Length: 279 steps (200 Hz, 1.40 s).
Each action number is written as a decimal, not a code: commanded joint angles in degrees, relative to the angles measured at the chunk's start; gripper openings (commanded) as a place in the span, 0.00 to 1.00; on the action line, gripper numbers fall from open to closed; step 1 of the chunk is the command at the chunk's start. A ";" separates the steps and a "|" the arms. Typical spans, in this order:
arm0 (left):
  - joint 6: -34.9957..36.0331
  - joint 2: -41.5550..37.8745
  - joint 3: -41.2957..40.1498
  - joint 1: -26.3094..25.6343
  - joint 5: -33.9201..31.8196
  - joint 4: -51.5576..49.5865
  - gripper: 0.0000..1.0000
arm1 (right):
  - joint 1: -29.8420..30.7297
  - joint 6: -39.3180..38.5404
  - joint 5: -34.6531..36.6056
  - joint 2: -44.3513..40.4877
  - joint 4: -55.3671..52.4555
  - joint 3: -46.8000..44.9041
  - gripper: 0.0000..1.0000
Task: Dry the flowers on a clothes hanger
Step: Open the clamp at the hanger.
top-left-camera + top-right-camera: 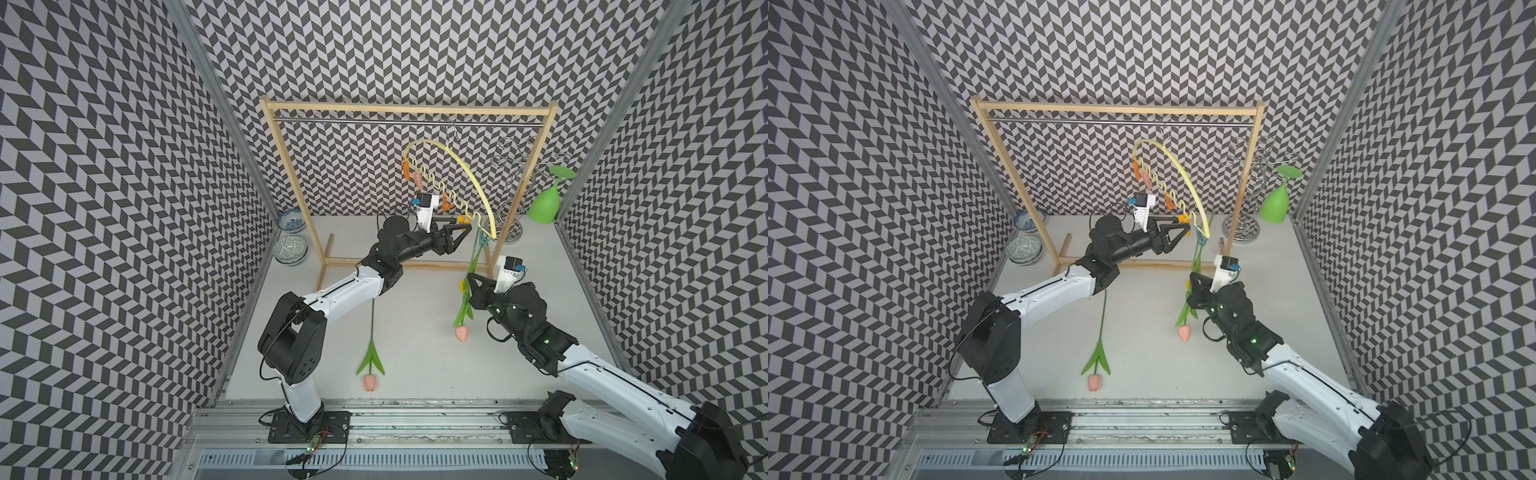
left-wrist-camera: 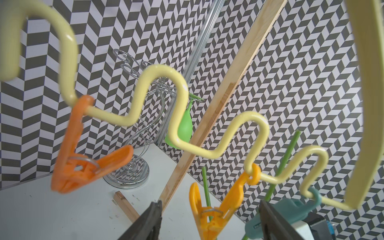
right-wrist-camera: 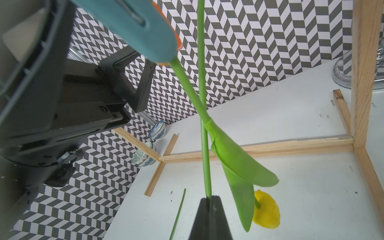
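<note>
The clothes hanger (image 1: 473, 183) (image 2: 178, 99) hangs tilted from the rack's rail. My left gripper (image 1: 467, 226) (image 2: 209, 220) is open, its fingers on either side of the yellow-orange peg (image 2: 209, 216) without touching it. The yellow flower (image 3: 266, 212) hangs head down from the blue-green peg (image 1: 483, 239) (image 3: 135, 22). My right gripper (image 1: 469, 276) (image 3: 209, 198) is shut on the stem of a pink flower (image 1: 461, 332), whose stem end (image 2: 205, 187) stands right behind the yellow-orange peg. I cannot tell whether that peg pinches it. Another pink flower (image 1: 369, 382) lies on the table.
The wooden rack (image 1: 407, 110) with its metal rail stands at the back. A silver wire stand (image 1: 515, 166) holding an upturned green glass (image 1: 544, 208) is at the back right. Two patterned bowls (image 1: 291, 245) sit at the back left.
</note>
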 commanded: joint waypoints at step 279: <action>-2.21 -0.82 5.46 -0.47 -7.08 -9.25 0.48 | -0.19 1.84 -4.81 3.27 3.89 4.69 0.00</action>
